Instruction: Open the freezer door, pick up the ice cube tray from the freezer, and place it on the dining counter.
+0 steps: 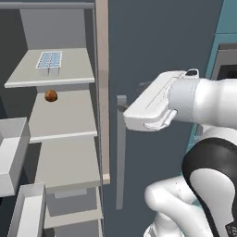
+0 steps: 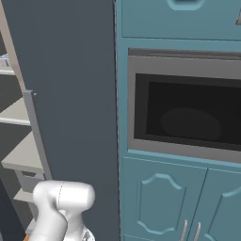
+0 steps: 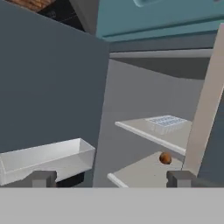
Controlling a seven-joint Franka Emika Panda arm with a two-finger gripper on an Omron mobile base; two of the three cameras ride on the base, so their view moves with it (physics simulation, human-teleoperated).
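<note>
The freezer [image 1: 65, 152] stands open, its light grey shelves bare to view. On the top shelf lies the ice cube tray [image 1: 49, 60] [image 3: 166, 123], white with pale blue cells. The freezer door [image 3: 48, 78] is swung wide open at the left of the hand view, showing its inner side and a white bin [image 3: 43, 159]. My gripper [image 3: 112, 178] is open and empty, in front of the opening and well short of the tray, which lies ahead and to its right. The dining counter is out of view.
A small brown ball [image 1: 51, 96] [image 3: 165, 158] rests on the shelf below the tray. White door bins [image 1: 11, 152] jut out at the left. The plain dark door [image 1: 152, 41] with its grey bar handle [image 1: 120, 152] stays closed beside the opening. An oven [image 2: 188, 113] sits among teal cabinets.
</note>
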